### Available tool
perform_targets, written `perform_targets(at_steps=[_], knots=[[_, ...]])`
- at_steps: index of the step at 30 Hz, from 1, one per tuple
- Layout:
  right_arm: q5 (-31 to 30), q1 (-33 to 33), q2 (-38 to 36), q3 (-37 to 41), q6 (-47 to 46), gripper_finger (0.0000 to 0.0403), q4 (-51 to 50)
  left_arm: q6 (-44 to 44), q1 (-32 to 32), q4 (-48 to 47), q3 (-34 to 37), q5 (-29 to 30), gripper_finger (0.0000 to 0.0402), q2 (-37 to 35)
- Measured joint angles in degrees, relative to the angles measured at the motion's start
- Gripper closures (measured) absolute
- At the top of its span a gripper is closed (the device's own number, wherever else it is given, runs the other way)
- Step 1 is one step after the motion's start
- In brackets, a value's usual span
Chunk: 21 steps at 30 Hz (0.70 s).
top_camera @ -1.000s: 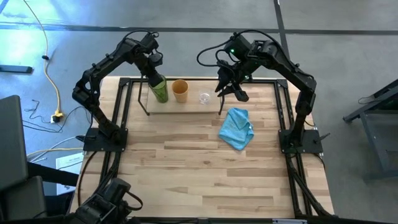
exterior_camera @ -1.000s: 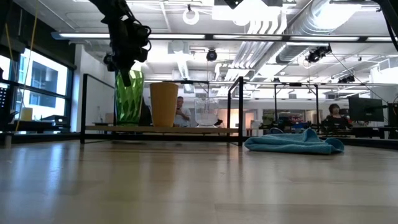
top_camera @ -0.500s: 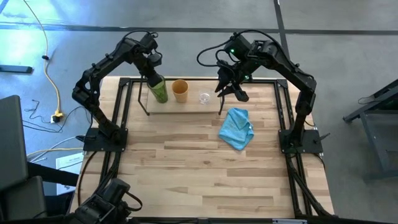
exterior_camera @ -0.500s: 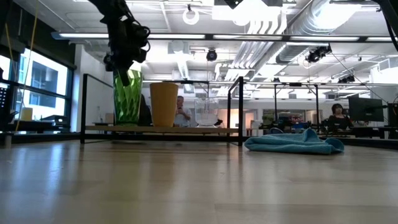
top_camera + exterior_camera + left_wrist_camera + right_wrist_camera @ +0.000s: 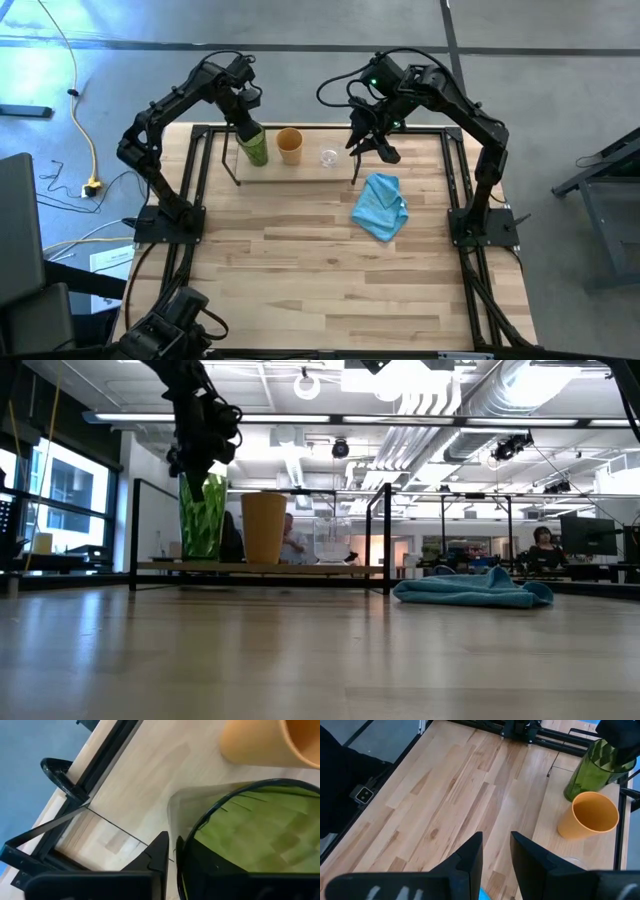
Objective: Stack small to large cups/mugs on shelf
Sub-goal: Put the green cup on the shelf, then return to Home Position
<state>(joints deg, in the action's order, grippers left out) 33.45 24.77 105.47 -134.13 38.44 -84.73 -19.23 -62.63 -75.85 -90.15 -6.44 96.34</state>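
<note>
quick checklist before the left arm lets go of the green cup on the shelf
1. Left tool on green cup: ok, a finger reaches inside the rim.
2. Green cup base down on shelf: cannot tell; in the low view it looks level with the board.
3. Gap to orange cup: ok, they stand apart.
4. Size order along shelf: ok, green, orange, then clear glass.
5. Right tool out of the way: ok, it hovers past the glass end, above the blue cloth.
</note>
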Motion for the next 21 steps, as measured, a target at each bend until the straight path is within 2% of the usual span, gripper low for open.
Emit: perform_targets(at_steps=[21], knots=[[0.0, 0.0, 0.0, 0.0, 0.5, 0.0311, 0.0, 0.1, 0.0, 0.3, -1.3, -2.1, 0.0318, -0.3]])
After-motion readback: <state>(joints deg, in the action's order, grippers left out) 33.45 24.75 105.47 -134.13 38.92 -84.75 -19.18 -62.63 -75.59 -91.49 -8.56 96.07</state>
